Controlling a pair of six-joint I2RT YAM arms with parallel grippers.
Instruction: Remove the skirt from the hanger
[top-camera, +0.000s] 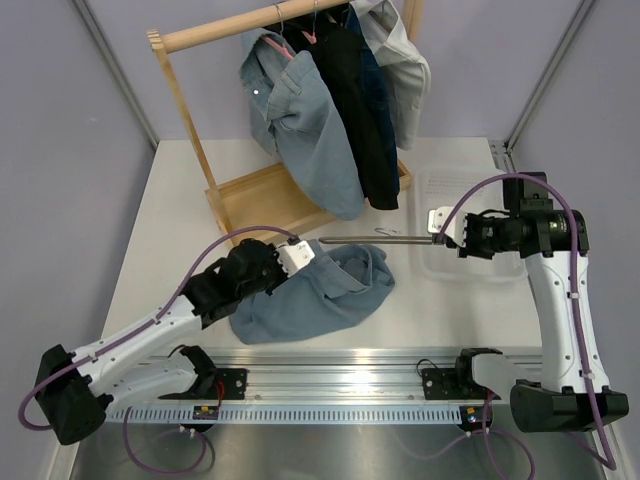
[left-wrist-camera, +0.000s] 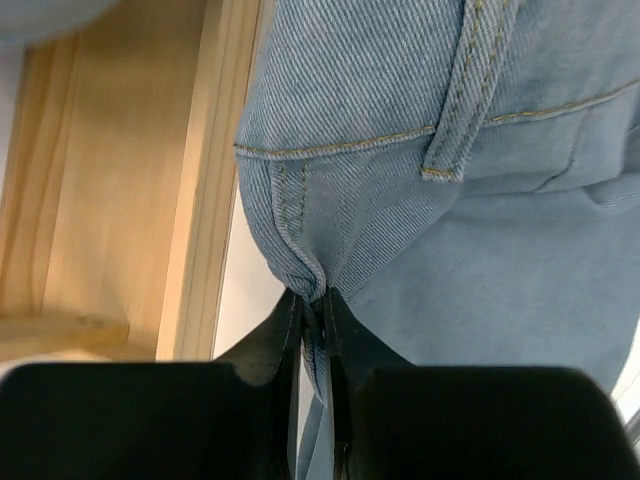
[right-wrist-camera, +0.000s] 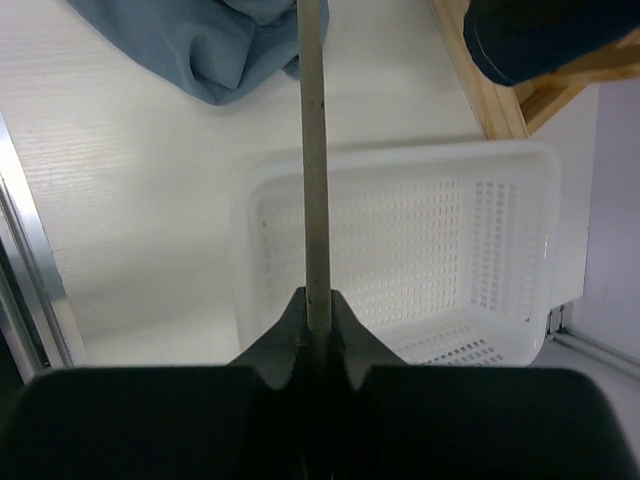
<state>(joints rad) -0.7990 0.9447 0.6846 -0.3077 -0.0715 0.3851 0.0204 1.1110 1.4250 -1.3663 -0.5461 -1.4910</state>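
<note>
The light-blue denim skirt (top-camera: 320, 290) lies crumpled on the table in front of the left arm. My left gripper (top-camera: 298, 252) is shut on a fold of its waistband; in the left wrist view the skirt (left-wrist-camera: 480, 200) bunches between the jaws of the left gripper (left-wrist-camera: 318, 300). The hanger (top-camera: 375, 239) hangs level above the table as a thin bar. My right gripper (top-camera: 440, 237) is shut on its right end, seen close up as the hanger (right-wrist-camera: 313, 150) in the right gripper (right-wrist-camera: 318, 310). Its left end reaches the skirt's (right-wrist-camera: 210, 40) edge; whether it is still inside is hidden.
A wooden clothes rack (top-camera: 250, 195) stands at the back with a denim shirt (top-camera: 300, 120) and dark garments (top-camera: 365, 110) hanging from it. A white perforated basket (right-wrist-camera: 420, 260) sits on the table under the right gripper. The rack's base (left-wrist-camera: 120, 200) lies just beyond the left gripper.
</note>
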